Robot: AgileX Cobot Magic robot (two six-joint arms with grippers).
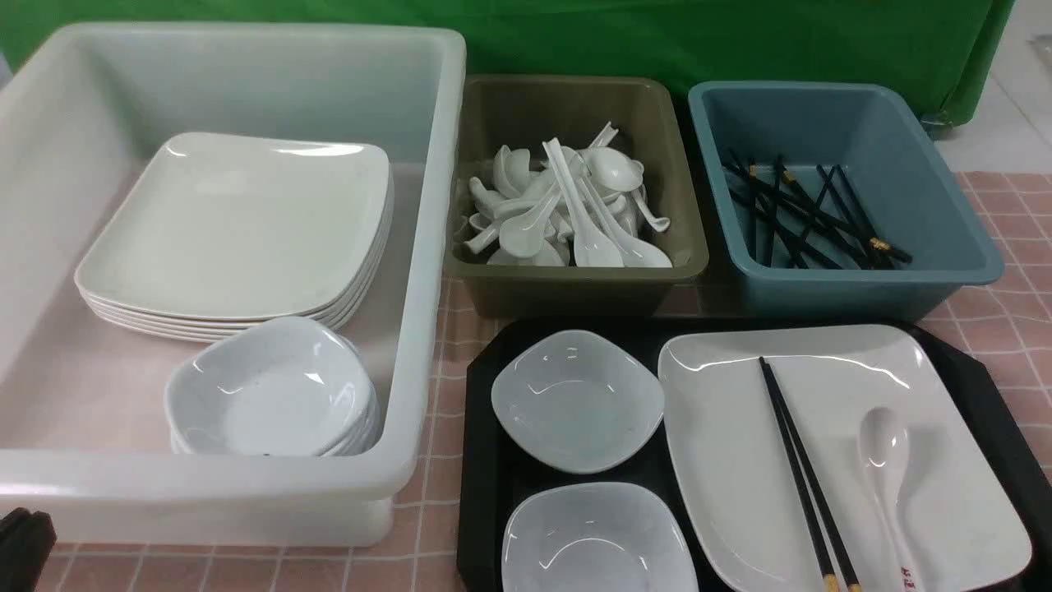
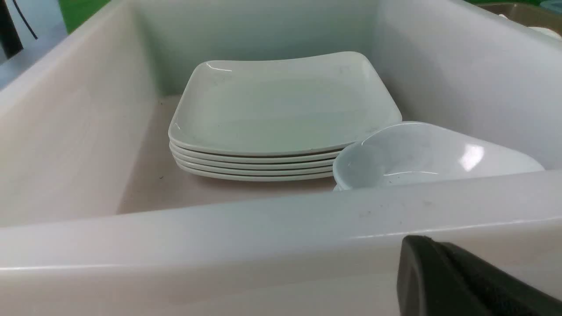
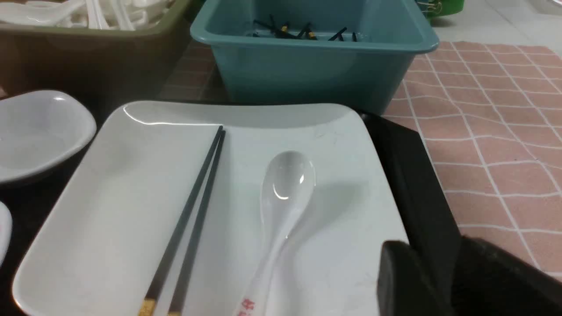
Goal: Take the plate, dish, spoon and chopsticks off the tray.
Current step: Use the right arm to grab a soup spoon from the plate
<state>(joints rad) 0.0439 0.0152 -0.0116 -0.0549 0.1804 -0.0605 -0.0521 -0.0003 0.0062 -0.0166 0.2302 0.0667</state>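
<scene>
step: nothing off the tray [image 1: 478,427] yet | left tool [image 2: 443,272] together, right tool [image 3: 456,267] apart, empty | next: prob pinch chopsticks [image 1: 801,469] off plate [image 1: 723,444]

The front camera is looking forward and down from between the arms, taking in the white tub [image 1: 205,493], olive bin [image 1: 575,284], blue bin [image 1: 863,288] and tray [image 1: 481,460]. The left wrist camera is peering low over the tub's near wall at the stacked plates [image 2: 281,109]. The right wrist camera is sitting close over the plate [image 3: 131,197], sharing the chopsticks [image 3: 188,206], spoon [image 3: 287,180] and blue bin with the front view.
</scene>
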